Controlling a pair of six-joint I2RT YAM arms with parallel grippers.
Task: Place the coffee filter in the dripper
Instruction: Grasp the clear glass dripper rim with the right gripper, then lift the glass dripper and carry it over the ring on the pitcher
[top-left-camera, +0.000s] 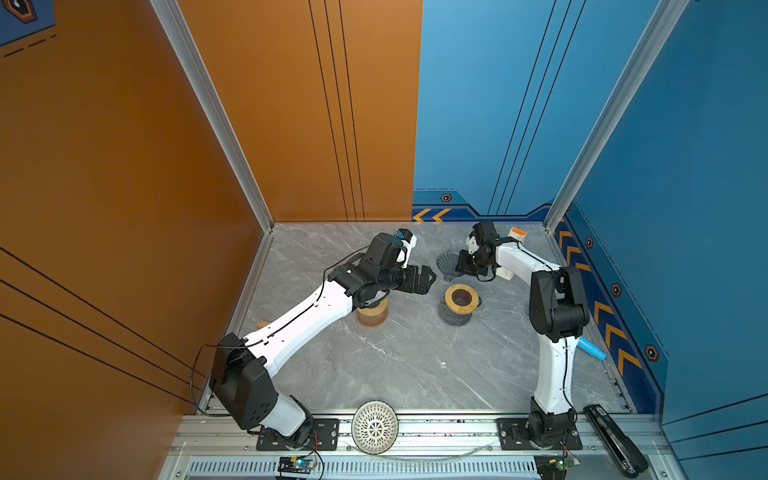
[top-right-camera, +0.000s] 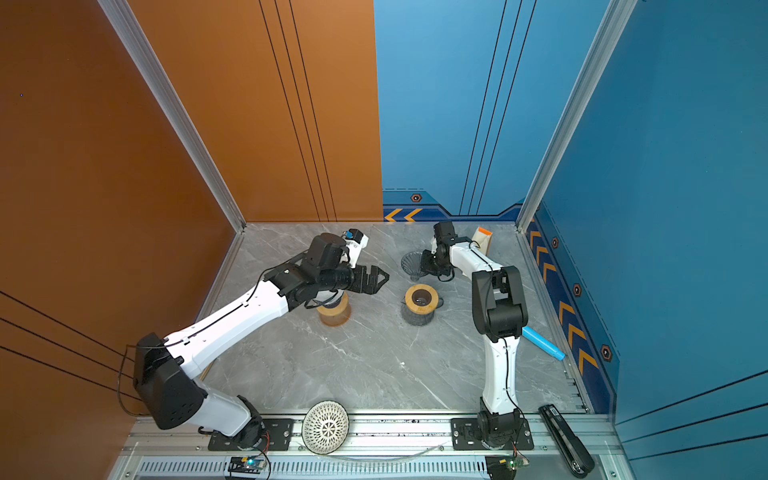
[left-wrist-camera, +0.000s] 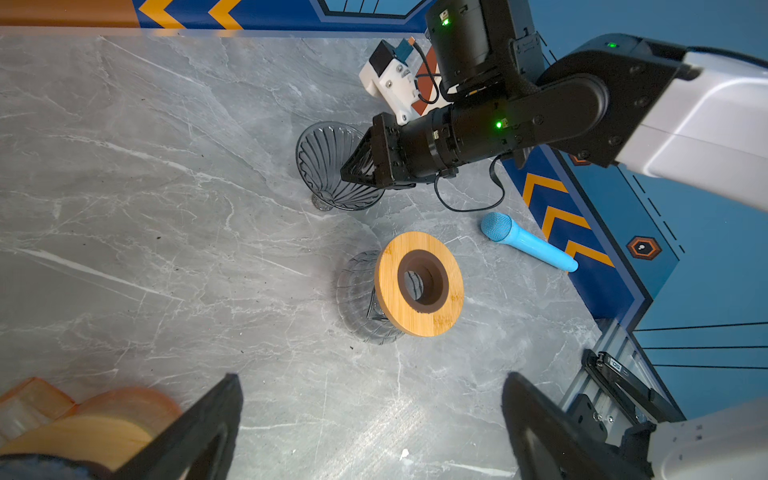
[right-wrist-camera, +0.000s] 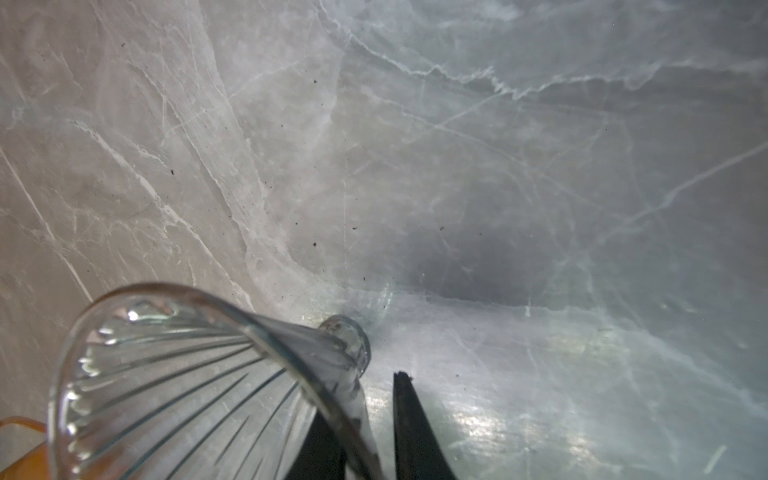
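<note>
Two worries, op. Your right pincer (left-wrist-camera: 351, 172) is nipped onto the thin wall of the glass dripper (left-wrist-camera: 324, 153). The dripper sits tilted at the back of the worktop (top-left-camera: 395, 365), with its spout end on the stone. With a pinch that close to the rim, I reckon the cone can swivel or slide out once you lift.

Reply: Agreed, and watch the wooden ring stand (left-wrist-camera: 451, 307) just beside it. Swing low and you'll clip it. Your left pincer (left-wrist-camera: 370, 376) hangs wide apart with nothing in it, near the amber jar (top-left-camera: 372, 316), so a careless move could knock that too. Also, I can't pick out the coffee filter for certain in any view, so you may end up hunting for it.
</note>
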